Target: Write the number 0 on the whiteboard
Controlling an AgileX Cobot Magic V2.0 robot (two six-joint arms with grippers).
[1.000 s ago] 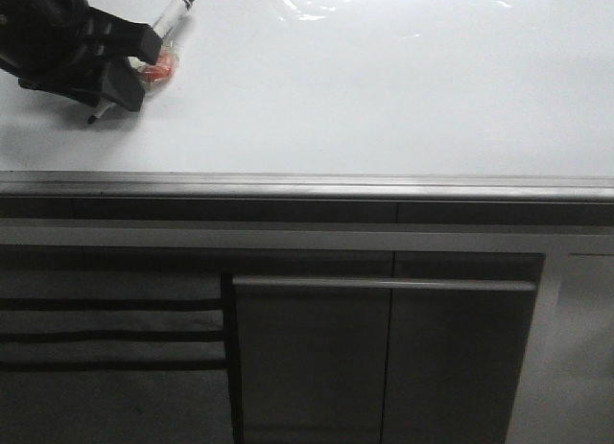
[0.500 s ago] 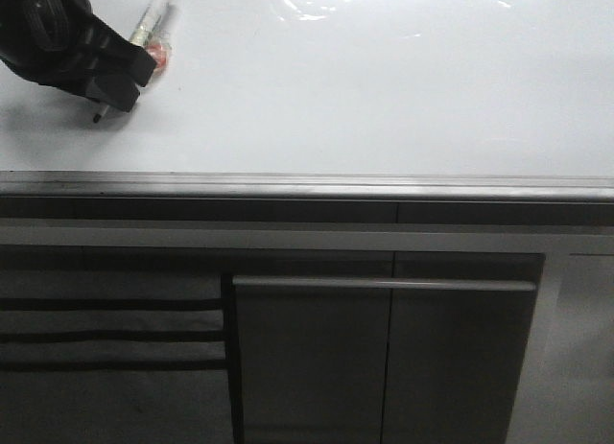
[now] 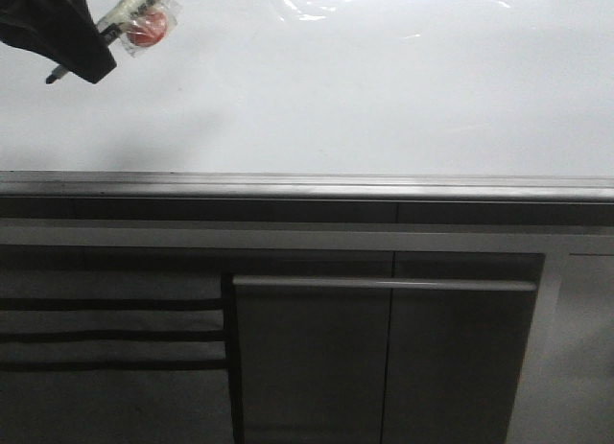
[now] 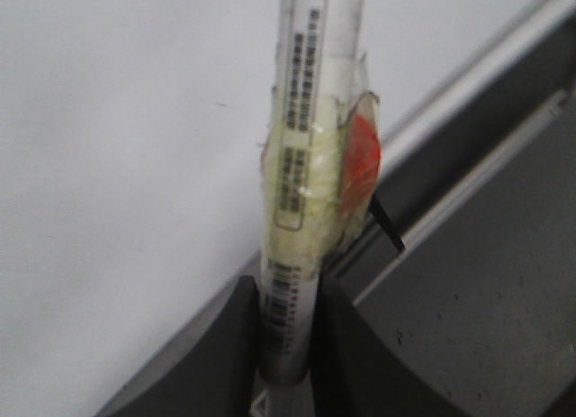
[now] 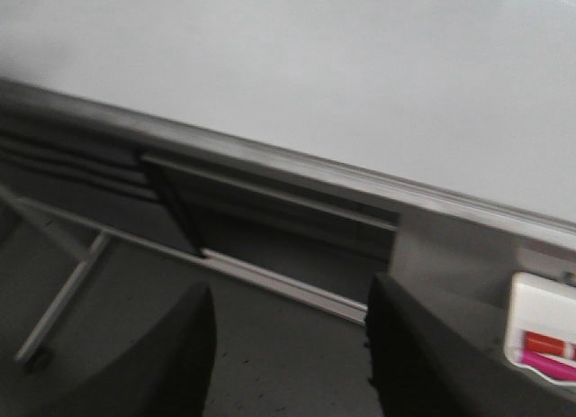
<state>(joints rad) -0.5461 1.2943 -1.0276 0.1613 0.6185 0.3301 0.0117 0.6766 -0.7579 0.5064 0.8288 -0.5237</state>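
Left gripper pinches marker (tip down-left).

Dark grey cabinet panels fill the lower front view, a long metal handle bar running across them; off at one side, a white tray holds red and pink markers

We see the whiteboard, glossy white with glare near its far edge. A grey metal strip borders its near side.
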